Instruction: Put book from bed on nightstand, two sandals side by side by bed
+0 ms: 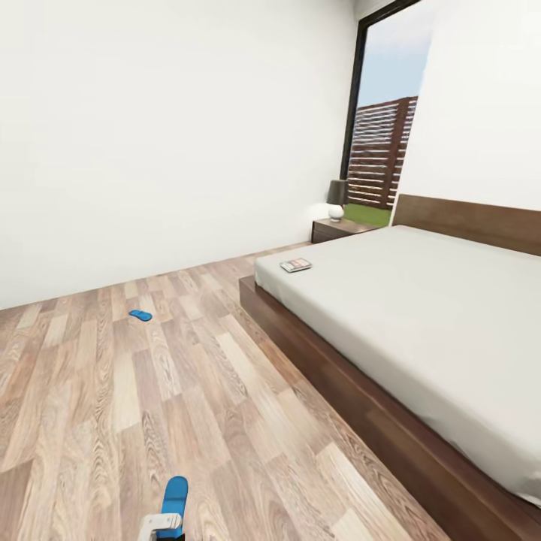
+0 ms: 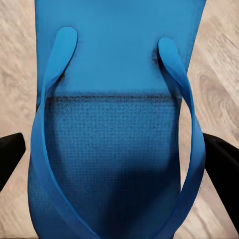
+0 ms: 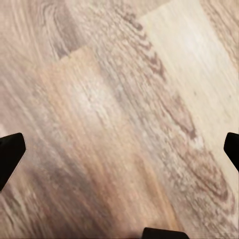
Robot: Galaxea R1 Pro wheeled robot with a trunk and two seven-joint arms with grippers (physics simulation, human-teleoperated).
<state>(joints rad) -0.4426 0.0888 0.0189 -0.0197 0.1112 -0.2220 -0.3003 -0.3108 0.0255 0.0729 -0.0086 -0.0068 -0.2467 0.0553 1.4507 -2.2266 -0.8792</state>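
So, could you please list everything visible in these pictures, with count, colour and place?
sandal in the left gripper: one, bright blue, between the fingers
sandal on the floor: one, bright blue, away from the bed
book: one, pale cover, on the mattress corner
bed: one, pale mattress, dark brown frame
nightstand: one, dark brown, beside the headboard
lamp: one, dark shade, on the nightstand
floor: wood planks
window: one, dark-framed
left gripper: black fingers flanking the sandal
right gripper: open over floor

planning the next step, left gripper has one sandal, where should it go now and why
Probably carry the held sandal forward toward the other sandal, then set both by the bed. The left gripper is closed on it, the second one lies apart on the floor, and the book waits on the mattress.
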